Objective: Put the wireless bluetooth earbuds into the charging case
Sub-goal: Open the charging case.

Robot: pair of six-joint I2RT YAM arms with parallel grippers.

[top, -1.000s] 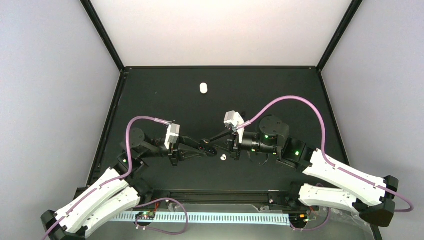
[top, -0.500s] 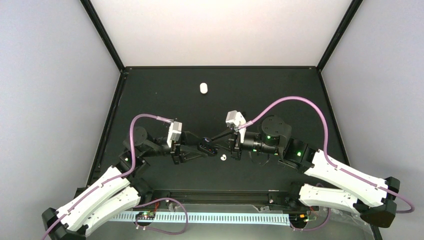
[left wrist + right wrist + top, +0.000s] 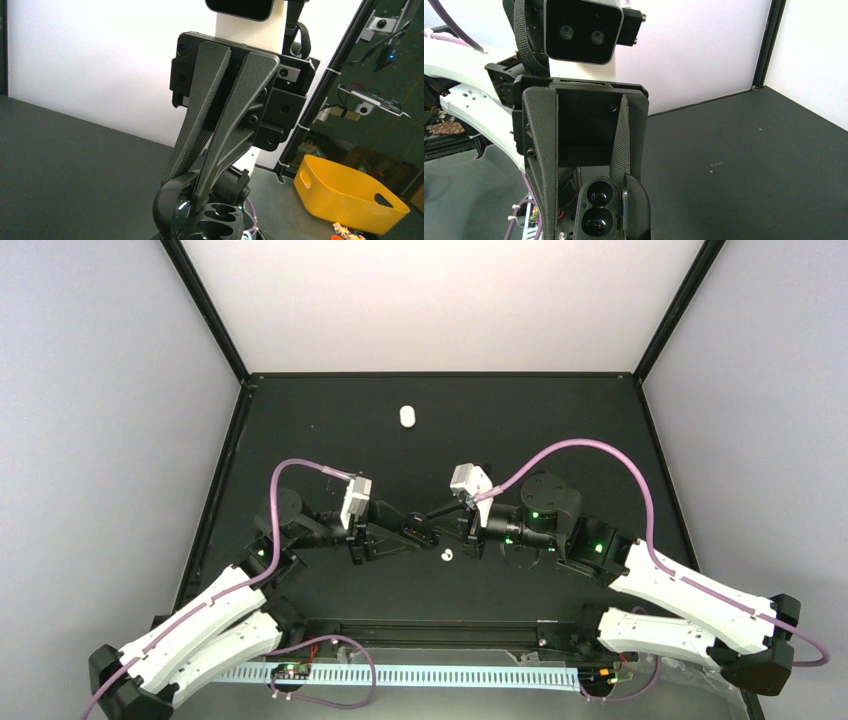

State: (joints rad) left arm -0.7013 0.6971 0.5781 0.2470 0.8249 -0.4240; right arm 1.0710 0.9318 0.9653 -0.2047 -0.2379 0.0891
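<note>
The charging case [image 3: 596,210] is open, clamped between the left gripper's [image 3: 412,531] fingers. Its two dark wells face the right wrist camera, and whether black buds sit in them is unclear. One white earbud [image 3: 446,555] lies on the table [image 3: 330,440] just beside it, seen only from above. The right gripper [image 3: 186,184] has its fingers drawn almost together, tips at the case's lid; anything pinched there is hidden. A white oval piece [image 3: 407,416] lies far back.

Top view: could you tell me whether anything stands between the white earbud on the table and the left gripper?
Nothing visible does. The white earbud lies alone on the table, just on the near side of the left gripper, whose tips are at the open black case.
</note>
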